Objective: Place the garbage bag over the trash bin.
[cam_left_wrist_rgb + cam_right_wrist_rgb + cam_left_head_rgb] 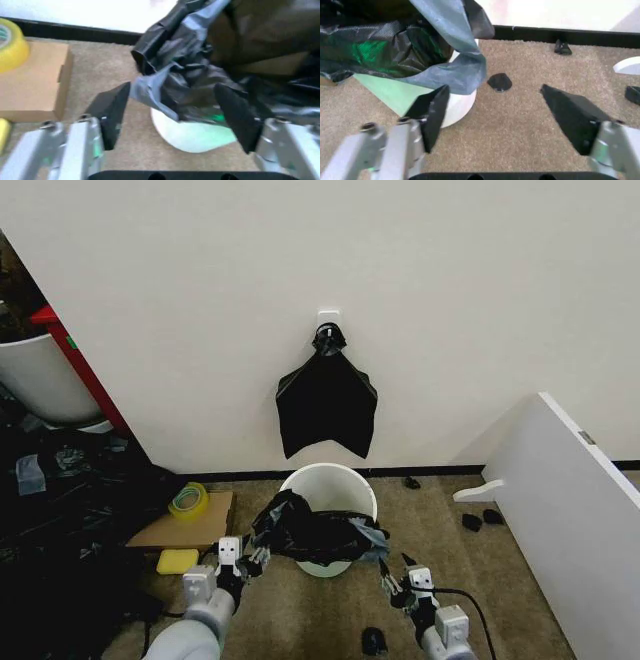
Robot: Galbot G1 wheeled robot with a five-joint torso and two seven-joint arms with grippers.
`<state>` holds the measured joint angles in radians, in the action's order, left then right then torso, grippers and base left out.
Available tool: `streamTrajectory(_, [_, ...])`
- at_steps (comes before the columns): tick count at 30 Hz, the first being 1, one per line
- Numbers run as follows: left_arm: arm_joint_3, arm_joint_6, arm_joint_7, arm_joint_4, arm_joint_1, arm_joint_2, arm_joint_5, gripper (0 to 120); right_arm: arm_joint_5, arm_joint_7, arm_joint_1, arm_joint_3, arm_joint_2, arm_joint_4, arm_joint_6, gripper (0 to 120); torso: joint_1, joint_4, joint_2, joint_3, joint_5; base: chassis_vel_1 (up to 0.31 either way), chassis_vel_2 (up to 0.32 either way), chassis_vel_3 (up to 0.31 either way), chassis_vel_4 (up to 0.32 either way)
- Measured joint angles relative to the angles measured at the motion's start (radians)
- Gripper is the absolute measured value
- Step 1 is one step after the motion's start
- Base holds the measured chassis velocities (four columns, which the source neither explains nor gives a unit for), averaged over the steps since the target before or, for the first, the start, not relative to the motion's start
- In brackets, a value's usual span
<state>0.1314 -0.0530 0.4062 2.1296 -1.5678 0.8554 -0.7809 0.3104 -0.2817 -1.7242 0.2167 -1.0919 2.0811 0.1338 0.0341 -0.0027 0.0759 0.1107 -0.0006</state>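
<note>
Trash bin: the round white plastic bin (330, 480) stands on the tan carpet (300, 620), near the black baseboard of the white wall (300, 260).
Garbage bag: the thin, glossy black plastic bag (315, 532) lies crumpled across the near half of the bin's rim and hangs down the front of it; the far part of the rim is bare.
My left gripper: (247, 558) sits low at the bag's left edge, fingers spread wide; in my left wrist view (175, 112) the bag's bunched folds and the bin's side lie between my two dark pads (112, 112), and I cannot tell whether the pads touch the plastic.
My right gripper: (392, 575) is just beside the bag's right edge, jaws apart and holding nothing; my right wrist view (500, 108) has bare carpet between the fingers, with a grey fold of the bag near one pad.
Wall: a black bundle of bags (327, 402) hangs from a white hook.
Carpet, left side: a roll of yellow tape (188, 501) rests on a flat cardboard box (185, 525).
</note>
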Motion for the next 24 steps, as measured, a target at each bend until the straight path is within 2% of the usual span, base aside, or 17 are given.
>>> streamTrajectory(3, [0.009, 0.132, -0.082, -0.004, -0.073, -0.019, 0.049, 88, 0.005, 0.030, -0.030, 0.028, 0.011, 0.018, -0.058, 86, 0.000, 0.0003, 0.000, 0.000, 0.0000, 0.000, 0.000, 0.000, 0.000])
streamTrajectory(4, [0.009, 0.132, -0.082, -0.004, -0.073, -0.019, 0.049, 88, 0.005, 0.030, -0.030, 0.028, 0.011, 0.018, -0.058, 86, 0.000, 0.0003, 0.000, 0.000, 0.0000, 0.000, 0.000, 0.000, 0.000])
streamTrajectory(7, [0.023, 0.280, -0.124, -0.036, -0.113, -0.001, 0.194, 99, 0.013, 0.069, -0.051, 0.063, 0.014, 0.041, -0.136, 98, 0.000, 0.0003, 0.000, 0.000, 0.0001, 0.000, 0.000, 0.000, 0.000])
streamTrajectory(13, [0.031, 0.369, -0.131, -0.049, -0.151, 0.042, 0.283, 100, 0.046, 0.115, -0.068, 0.108, 0.050, 0.094, -0.177, 100, 0.000, 0.0001, 0.000, 0.000, -0.0001, 0.000, 0.000, 0.000, 0.000])
streamTrajectory(17, [0.064, 0.423, -0.131, -0.050, -0.192, 0.087, 0.358, 100, 0.187, 0.195, 0.034, 0.160, 0.147, 0.136, -0.066, 100, 0.000, -0.0001, 0.000, 0.000, 0.0005, 0.000, 0.000, 0.000, 0.000])
streamTrajectory(18, [0.064, 0.423, -0.131, -0.050, -0.192, 0.087, 0.358, 100, 0.187, 0.195, 0.034, 0.160, 0.147, 0.136, -0.066, 100, 0.000, -0.0001, 0.000, 0.000, 0.0005, 0.000, 0.000, 0.000, 0.000])
streamTrajectory(20, [0.088, 0.446, -0.130, -0.051, -0.211, 0.127, 0.388, 100, 0.293, 0.270, 0.159, 0.168, 0.216, 0.123, 0.036, 100, 0.000, 0.0005, 0.000, 0.000, 0.0000, 0.000, 0.000, 0.000, 0.000])
streamTrajectory(22, [0.095, 0.454, -0.130, -0.051, -0.220, 0.141, 0.398, 100, 0.326, 0.299, 0.213, 0.159, 0.240, 0.102, 0.065, 100, 0.000, 0.0004, 0.000, 0.000, -0.0001, 0.000, 0.000, 0.000, 0.000])
streamTrajectory(24, [0.110, 0.469, -0.136, -0.053, -0.238, 0.165, 0.408, 100, 0.388, 0.359, 0.340, 0.104, 0.294, 0.032, 0.117, 100, 0.000, 0.0004, 0.000, 0.000, 0.0002, 0.000, 0.000, 0.000, 0.000])
